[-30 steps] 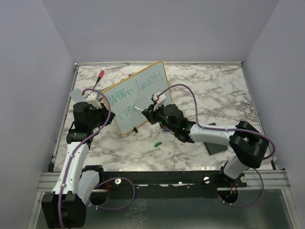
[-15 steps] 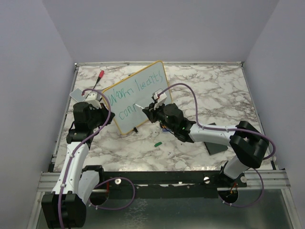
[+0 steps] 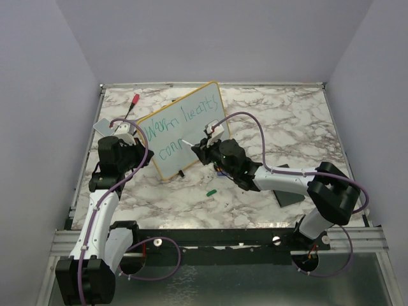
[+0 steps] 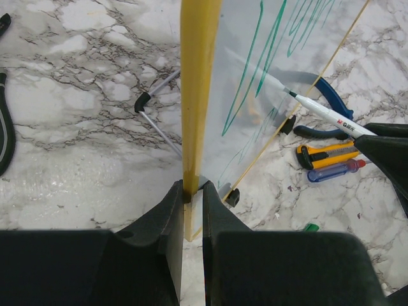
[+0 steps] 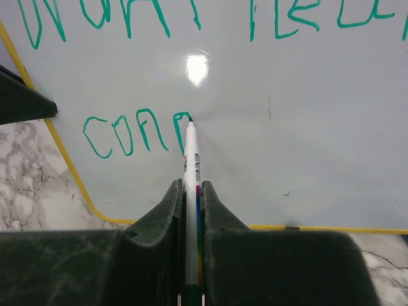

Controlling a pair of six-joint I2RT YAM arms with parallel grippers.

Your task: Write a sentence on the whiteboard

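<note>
Clamps marker [image 5: 190,153] in right tool [image 5: 189,185], tip touching whiteboard [image 5: 287,127] at the unfinished second line of the sentence [image 5: 137,134]. Leaves blank surface rightward of the tip. Pinches the upright board's yellow edge in left tool [image 4: 193,188], on desk [image 4: 76,95].

Grey-veined white marble tabletop [image 3: 287,121] with metal edging [image 3: 255,83], between plain pale lavender walls [image 3: 210,38]

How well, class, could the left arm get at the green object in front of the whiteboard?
Probably not: the left pincer is clamped on the frame of the whiteboard, so it isn't free, though the green object lies unobstructed.
</note>
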